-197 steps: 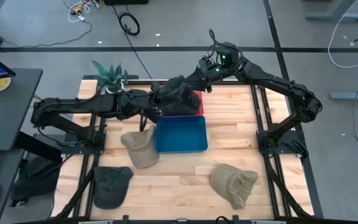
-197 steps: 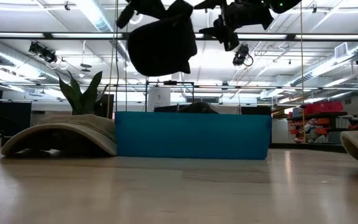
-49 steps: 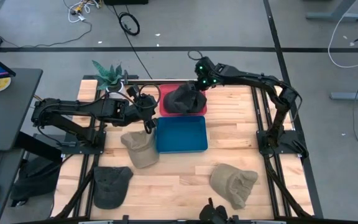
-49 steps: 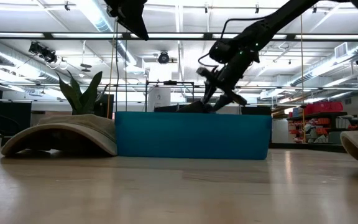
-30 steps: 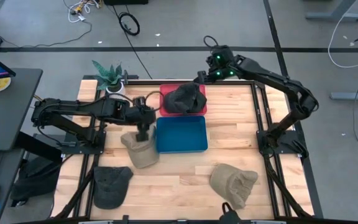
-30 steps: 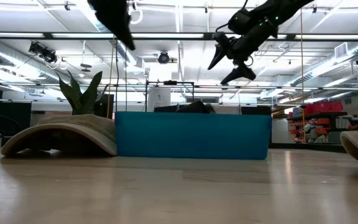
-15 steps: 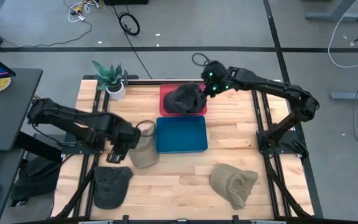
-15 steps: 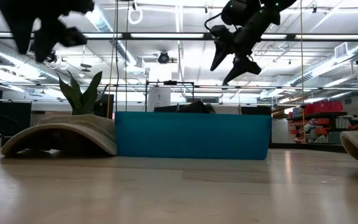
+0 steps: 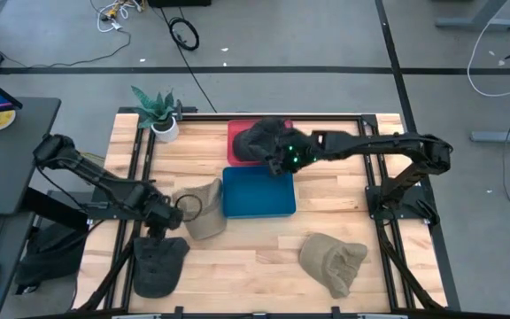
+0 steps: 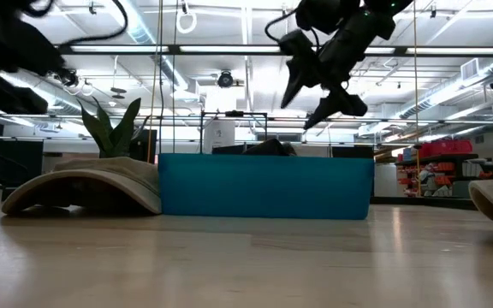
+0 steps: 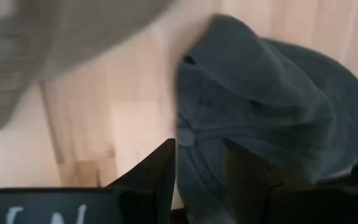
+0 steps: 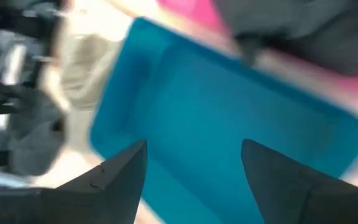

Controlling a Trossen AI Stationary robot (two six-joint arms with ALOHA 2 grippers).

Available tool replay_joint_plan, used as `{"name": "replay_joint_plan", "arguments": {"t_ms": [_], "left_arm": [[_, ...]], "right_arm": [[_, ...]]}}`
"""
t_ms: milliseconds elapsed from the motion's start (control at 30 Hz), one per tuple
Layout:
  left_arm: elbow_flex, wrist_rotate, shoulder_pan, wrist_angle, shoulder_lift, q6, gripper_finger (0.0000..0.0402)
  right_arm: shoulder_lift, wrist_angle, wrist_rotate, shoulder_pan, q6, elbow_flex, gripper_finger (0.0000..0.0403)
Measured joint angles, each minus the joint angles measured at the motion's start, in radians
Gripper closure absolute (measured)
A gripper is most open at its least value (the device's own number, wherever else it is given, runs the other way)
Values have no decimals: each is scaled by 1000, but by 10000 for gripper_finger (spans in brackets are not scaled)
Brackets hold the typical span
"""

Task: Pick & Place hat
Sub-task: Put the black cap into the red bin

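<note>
Hovering right gripper (image 10: 323,77), fingers spread.

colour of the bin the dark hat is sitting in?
Red/pink bin, behind the blue one; clearest in the high view.

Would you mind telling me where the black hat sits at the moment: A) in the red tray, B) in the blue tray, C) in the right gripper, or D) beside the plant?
A: the black hat rests in the red tray, behind the blue tray, which holds nothing.
</note>
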Motion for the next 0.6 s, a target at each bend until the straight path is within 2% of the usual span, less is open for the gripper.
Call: {"name": "replay_joint_plan", "arguments": {"t_ms": [200, 333, 467, 600], "left_arm": [[0, -42, -182, 133, 2, -4, 272], [0, -162, -274, 128, 27, 0, 271], [-1, -272, -329, 81, 59, -97, 264], [-1, -255, -346, 87, 99, -156, 234]], "right_arm": [[0, 162, -1, 83, 85, -50, 140], [0, 184, 6, 109, 96, -58, 140], [0, 186, 6, 120, 96, -58, 140], [0, 187, 6, 120, 96, -58, 140]]}}
